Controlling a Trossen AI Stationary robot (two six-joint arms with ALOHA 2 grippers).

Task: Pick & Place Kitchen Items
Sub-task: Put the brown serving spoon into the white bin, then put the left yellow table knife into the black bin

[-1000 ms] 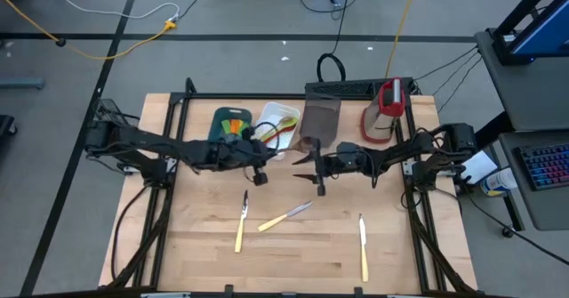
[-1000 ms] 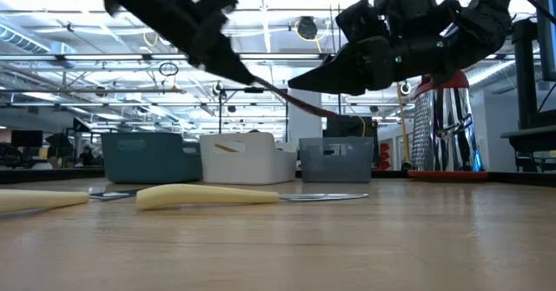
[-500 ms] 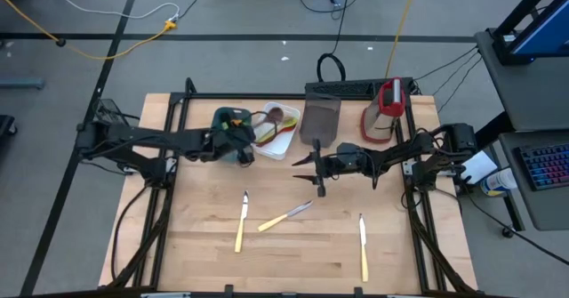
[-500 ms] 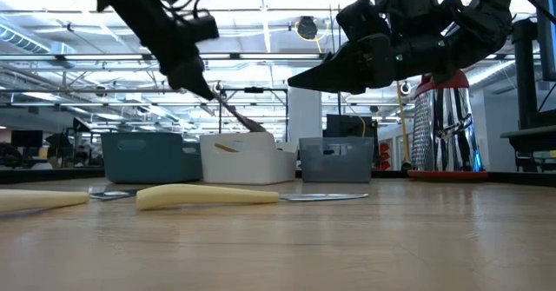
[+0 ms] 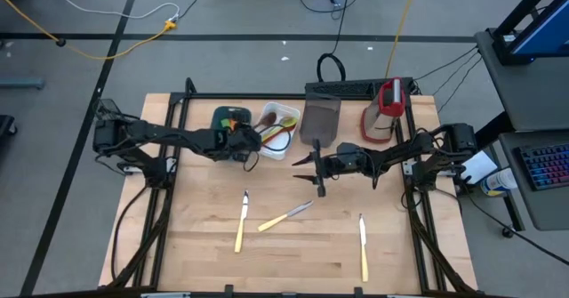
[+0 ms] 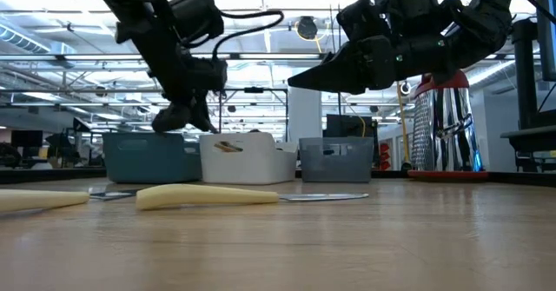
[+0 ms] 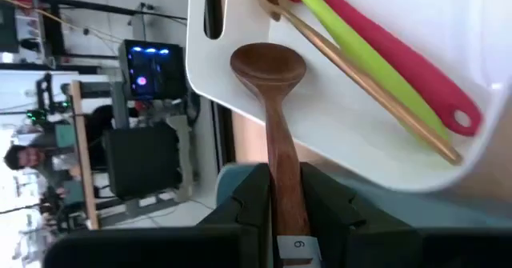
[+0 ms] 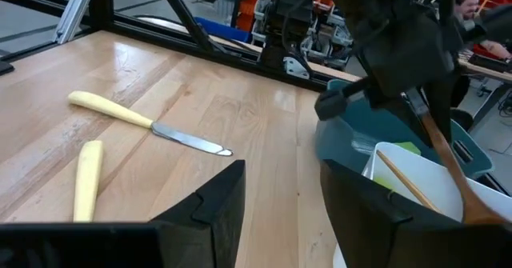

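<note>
- Left gripper (image 5: 250, 143): upper centre-left of the high view, over the seam between the teal tray (image 5: 226, 120) and the white tray (image 5: 286, 111). In the left wrist view its fingers (image 7: 254, 196) stand narrow, one on each side of the wooden spoon (image 7: 276, 116); handle between them, bowl on the white tray's rim (image 7: 210, 76). Whether the fingers press the handle or have just slackened cannot be told.
- White tray contents, left wrist view: a red spoon (image 7: 384, 60), a green spoon (image 7: 360, 64) and a slim gold spoon (image 7: 360, 88), side by side, slanting across the tray floor.
- Teal tray, high view: orange and green spatulas lie in it, partly hidden by the left arm.
- Right gripper (image 5: 302, 166): centre of the high view, above bare table (image 5: 311, 253), just below the grey-brown tray (image 5: 322, 118). In the right wrist view its fingers (image 8: 220, 200) stand wide apart with nothing between them.
- Three pale-handled knives on the table, lower half of the high view: one upright at lower left (image 5: 241, 222), one slanted at lower centre (image 5: 284, 216), one upright at lower right (image 5: 363, 245). They are well apart from both grippers.
- Red-and-white upright object (image 5: 384, 109): upper right of the high view, beside the grey-brown tray.
- Low view: left arm (image 6: 174, 56) hangs above the trays at centre left; a knife handle (image 6: 204, 195) lies across the foreground.
</note>
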